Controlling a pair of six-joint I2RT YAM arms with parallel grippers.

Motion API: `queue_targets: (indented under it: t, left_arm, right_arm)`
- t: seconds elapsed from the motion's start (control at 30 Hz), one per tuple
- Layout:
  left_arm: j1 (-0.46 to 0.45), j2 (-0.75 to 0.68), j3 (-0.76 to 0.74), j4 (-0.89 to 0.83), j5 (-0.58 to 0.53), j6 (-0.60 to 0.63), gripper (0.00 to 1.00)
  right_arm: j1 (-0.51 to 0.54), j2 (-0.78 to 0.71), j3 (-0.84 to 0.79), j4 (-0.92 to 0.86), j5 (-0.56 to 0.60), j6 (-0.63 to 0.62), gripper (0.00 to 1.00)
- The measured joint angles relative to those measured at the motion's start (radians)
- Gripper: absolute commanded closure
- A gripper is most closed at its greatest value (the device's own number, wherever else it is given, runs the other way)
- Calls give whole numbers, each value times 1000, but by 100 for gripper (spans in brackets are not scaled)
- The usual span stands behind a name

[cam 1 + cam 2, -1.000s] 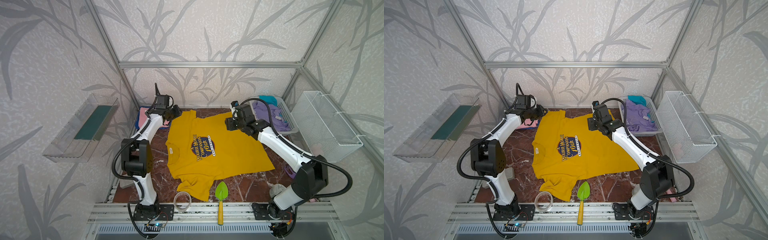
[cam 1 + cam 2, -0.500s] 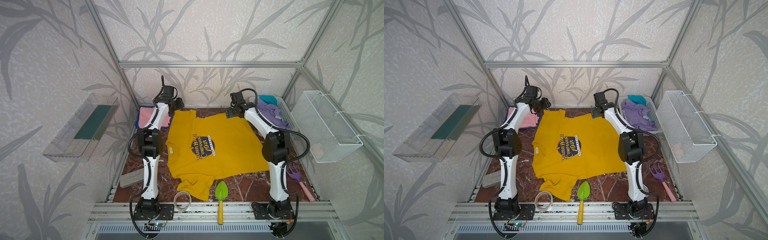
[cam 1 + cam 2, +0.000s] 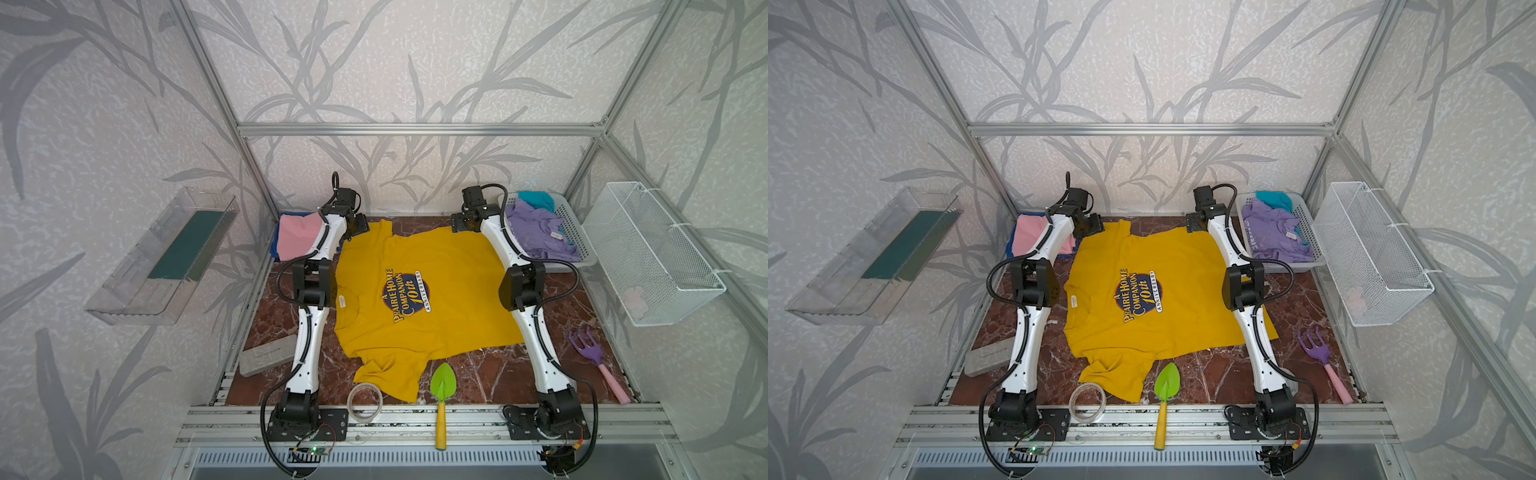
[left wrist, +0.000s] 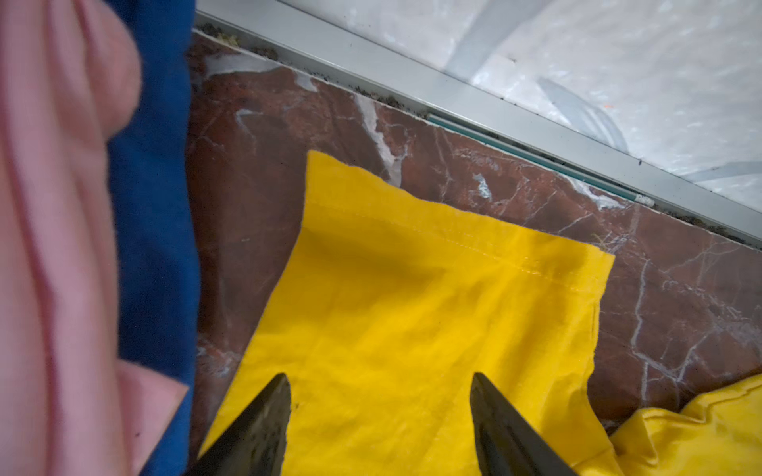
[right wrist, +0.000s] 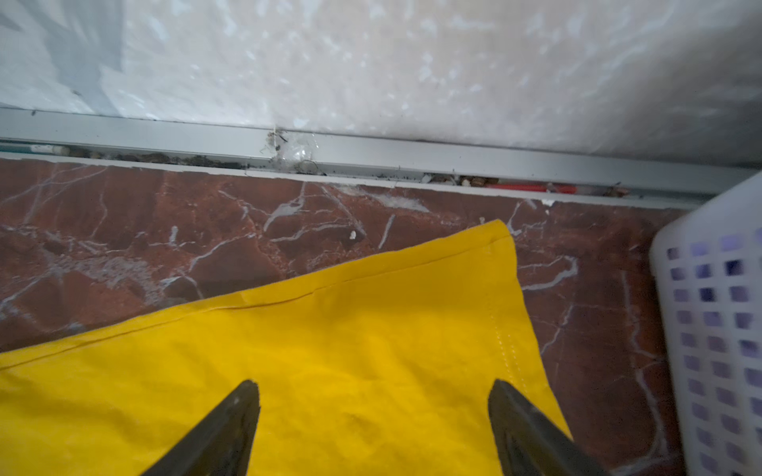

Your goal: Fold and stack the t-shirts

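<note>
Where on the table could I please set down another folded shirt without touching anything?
The widest bare marble lies at the front, between the green trowel, the yellow t-shirt and the purple rake, though the right arm crosses above it. A narrow strip runs behind the shirt. The back corners are crowded: folded pink t-shirt, laundry basket.

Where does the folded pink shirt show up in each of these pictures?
In a top view: pink shirt at the far left corner of the table.
In a top view: same corner.
Left wrist: close up and blurred, lying over a blue shirt.
Right wrist: not in it.
Shared landmark: the yellow t-shirt, in all four.
</note>
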Motion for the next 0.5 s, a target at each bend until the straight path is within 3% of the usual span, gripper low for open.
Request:
queue_targets:
  t: [0.2, 0.4, 0.5]
  left_arm:
    - [3, 16, 0, 16, -17, 0, 29]
    - [3, 42, 0, 22, -19, 0, 29]
    - [3, 44, 0, 32, -16, -4, 29]
  right_arm:
    - [-55, 20, -26, -16, -31, 100, 11]
    - [-77, 25, -8, -49, 14, 141, 12]
    - [-77, 26, -8, -63, 9, 154, 18]
